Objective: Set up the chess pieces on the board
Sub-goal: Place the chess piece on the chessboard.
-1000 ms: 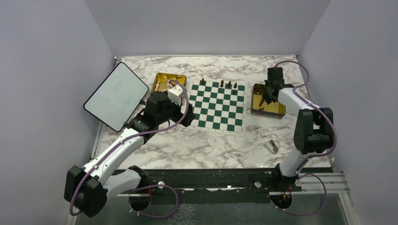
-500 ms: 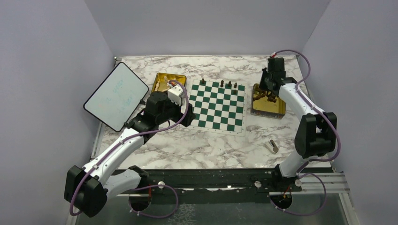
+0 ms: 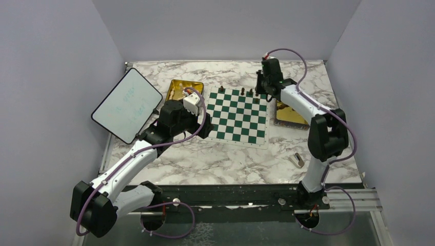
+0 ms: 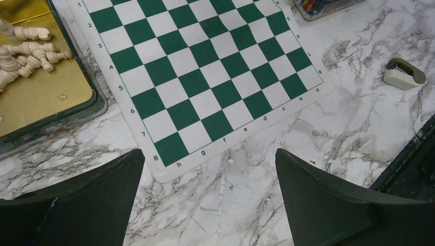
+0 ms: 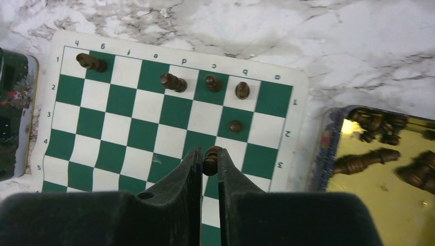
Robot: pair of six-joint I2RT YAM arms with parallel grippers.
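Hovering over the far right part of the board point(image 3: 238, 115), the right end effector point(image 5: 209, 160) is seen clenched on a dark chess piece point(image 5: 211, 154), which is pinched upright between the two fingertips. Its base is held clear of the squares beneath. Five other dark pieces point(image 5: 172, 82) are stood on the board: four are spread along the far edge row, and one is placed in the next row, on the square adjoining the rightmost of the four. The remaining squares of the board are left bare. The board itself is laid flat on the marbled table point(image 3: 215, 159). Just beyond the board's right edge a gold tray point(image 5: 319, 154) is set, and more dark figures point(image 5: 379, 159) are lying loose on their sides in it. Just beside the board's far left corner a second gold tray point(image 4: 46, 87) is placed, in which cream pieces point(image 4: 25, 51) are heaped together. The left end effector point(image 4: 209, 154) is held above the board's near left corner with its fingers spread wide apart, and nothing is gripped between them. A white tablet point(image 3: 127, 105) is found well to the left of the board, beyond the second tray. A small grey block point(image 4: 404, 74) is set on the table off the board's near right corner, apart from the mat and from both trays.
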